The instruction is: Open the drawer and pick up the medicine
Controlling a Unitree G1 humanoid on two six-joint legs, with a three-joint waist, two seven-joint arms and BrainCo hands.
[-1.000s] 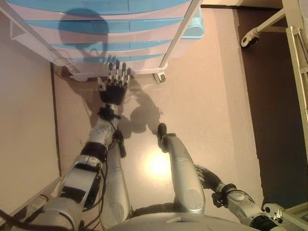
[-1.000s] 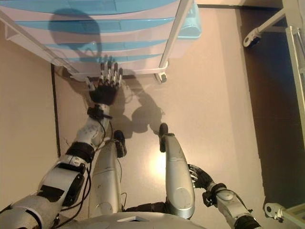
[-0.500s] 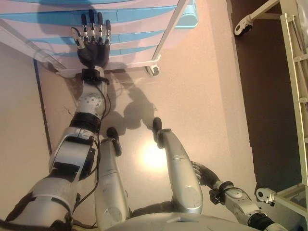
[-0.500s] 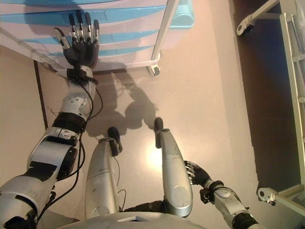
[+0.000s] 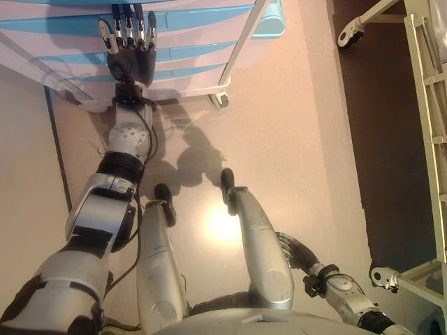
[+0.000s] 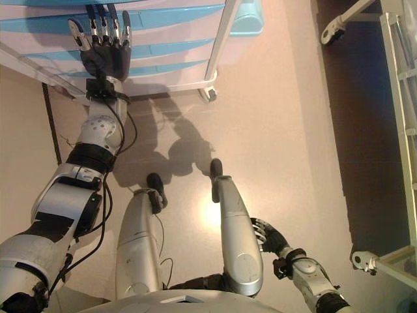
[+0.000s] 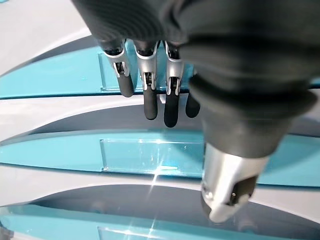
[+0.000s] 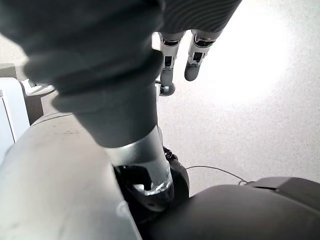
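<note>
A white wheeled cabinet (image 5: pixel 230 63) with several blue drawers (image 5: pixel 188 17) stands ahead of me, all drawers shut. My left hand (image 5: pixel 129 49) is stretched out in front of the drawer fronts, fingers straight and spread, holding nothing. In the left wrist view its fingertips (image 7: pixel 150 100) hang just before a blue drawer front, near a clear handle recess (image 7: pixel 150 156). My right hand (image 5: pixel 293 248) hangs low at my side with relaxed fingers (image 8: pixel 180 55) over the floor, empty. No medicine is in view.
The cabinet's front caster (image 5: pixel 218 101) rests on the beige floor. A light blue tub (image 5: pixel 274 21) sits behind the cabinet's right post. A white frame on a caster (image 5: pixel 349 31) and a white rack (image 5: pixel 422 105) stand over dark flooring at the right.
My left hand has risen from the cabinet's base to the upper drawer fronts, arm stretched further forward. The whole picture has shifted a little. The right hand has stayed put.
</note>
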